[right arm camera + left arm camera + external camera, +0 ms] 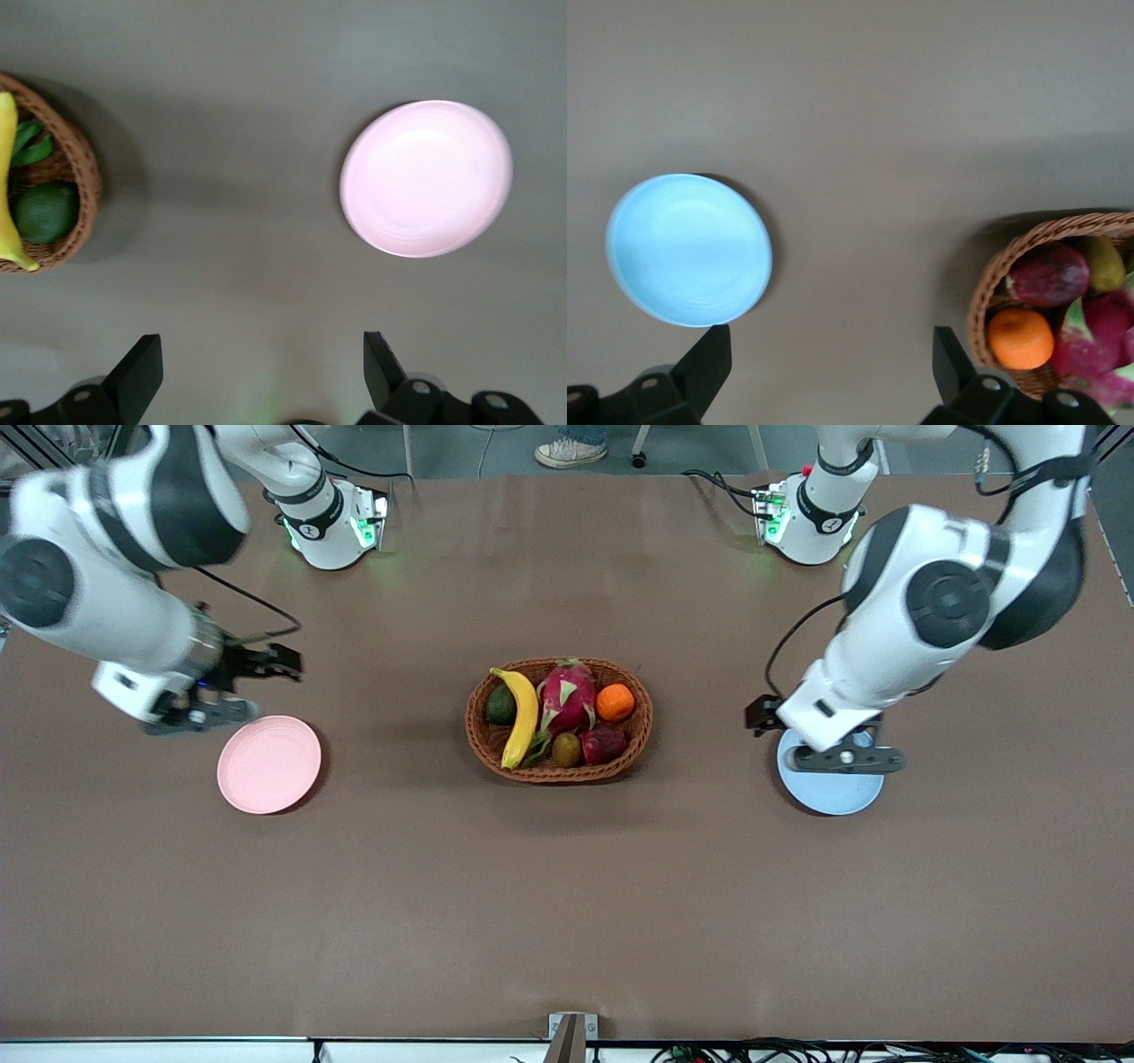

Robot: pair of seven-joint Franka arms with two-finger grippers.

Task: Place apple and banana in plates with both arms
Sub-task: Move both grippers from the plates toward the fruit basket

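The banana (521, 717) and the dark red apple (604, 742) lie in the brown wicker basket (478, 735) at mid-table. The pink plate (268, 764) lies toward the right arm's end and the blue plate (828, 788) toward the left arm's end; both are bare. My right gripper (199, 715) hangs open and empty over the table by the pink plate's rim. My left gripper (846, 758) hangs open and empty over the blue plate's rim. The left wrist view shows the blue plate (688, 250) and the apple (1048, 274). The right wrist view shows the pink plate (426, 178) and the banana (7, 195).
The basket also holds a pink dragon fruit (567, 695), an orange (615, 701), a green avocado (500, 705) and a brown kiwi (567, 749). Both arm bases stand at the table's edge farthest from the front camera.
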